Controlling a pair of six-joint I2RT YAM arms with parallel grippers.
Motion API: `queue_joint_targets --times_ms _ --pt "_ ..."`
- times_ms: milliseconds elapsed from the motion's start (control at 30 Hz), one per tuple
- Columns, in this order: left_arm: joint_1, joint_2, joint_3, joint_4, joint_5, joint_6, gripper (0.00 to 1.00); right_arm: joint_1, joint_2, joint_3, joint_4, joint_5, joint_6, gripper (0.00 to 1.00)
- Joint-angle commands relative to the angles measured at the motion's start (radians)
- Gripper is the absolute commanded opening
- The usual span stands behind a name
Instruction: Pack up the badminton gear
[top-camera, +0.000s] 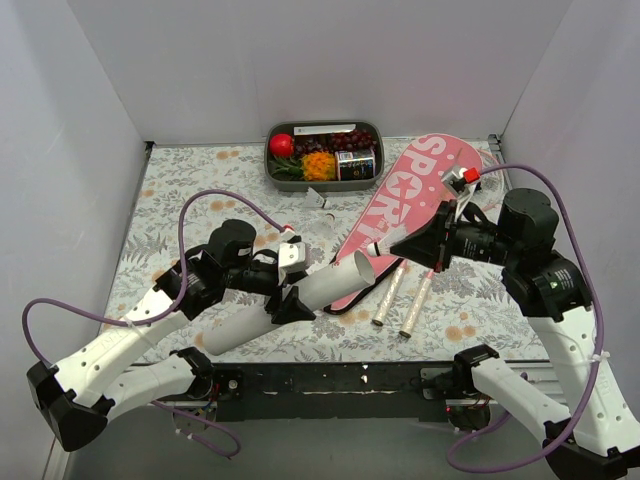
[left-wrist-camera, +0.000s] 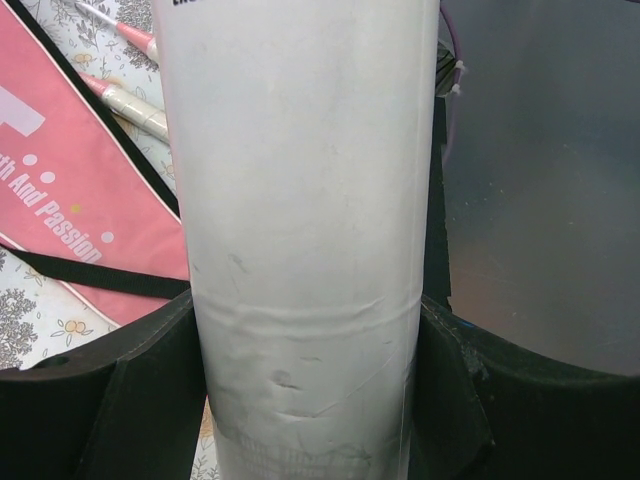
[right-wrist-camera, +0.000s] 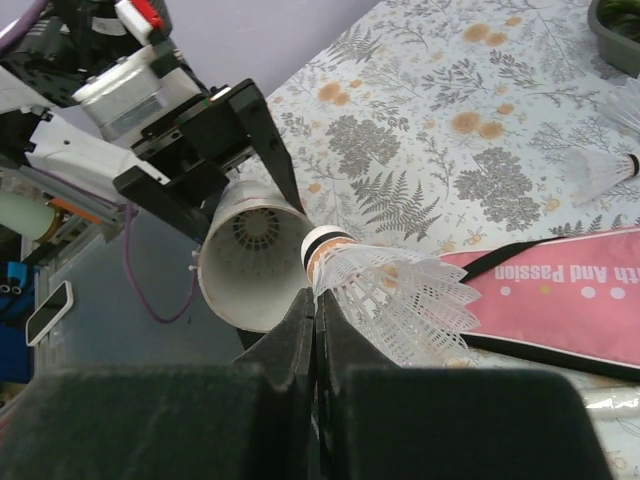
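Note:
My left gripper (top-camera: 293, 285) (left-wrist-camera: 305, 400) is shut on the white cardboard tube (top-camera: 250, 318) (left-wrist-camera: 300, 200), one black finger on each side. The tube is tilted, its open mouth (right-wrist-camera: 250, 255) up and to the right. My right gripper (top-camera: 397, 245) (right-wrist-camera: 315, 300) is shut on the skirt edge of a white shuttlecock (right-wrist-camera: 390, 290), whose cork end is just beside the tube's mouth. The long pink bag (top-camera: 415, 195) (right-wrist-camera: 560, 290) (left-wrist-camera: 70, 200) lies flat on the table. Two pale wrapped racket handles (top-camera: 388, 295) (top-camera: 417, 300) lie by its right side.
A grey food tray (top-camera: 372, 128) with a red ball (top-camera: 281, 145) stands at the back middle. A loose shuttlecock (top-camera: 320, 200) (right-wrist-camera: 600, 165) lies on the floral cloth between tray and bag. White walls close the table in on three sides.

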Motion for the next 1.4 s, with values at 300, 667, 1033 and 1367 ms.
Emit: queue_joint_targets --times_ms 300,667,1033,1367 --pt "-0.005 -0.001 0.032 0.002 -0.018 0.023 0.0 0.004 -0.047 -0.004 0.01 -0.155 0.017 0.01" --pt "-0.005 -0.024 0.023 0.028 -0.004 -0.009 0.0 0.027 -0.016 -0.056 0.134 -0.186 0.065 0.01" --pt "-0.005 -0.034 0.023 0.025 -0.01 0.0 0.0 0.188 0.067 -0.07 0.203 -0.075 0.083 0.01" --pt "-0.005 -0.048 0.033 0.028 0.022 -0.001 0.0 0.335 0.139 -0.081 0.228 -0.026 0.079 0.01"
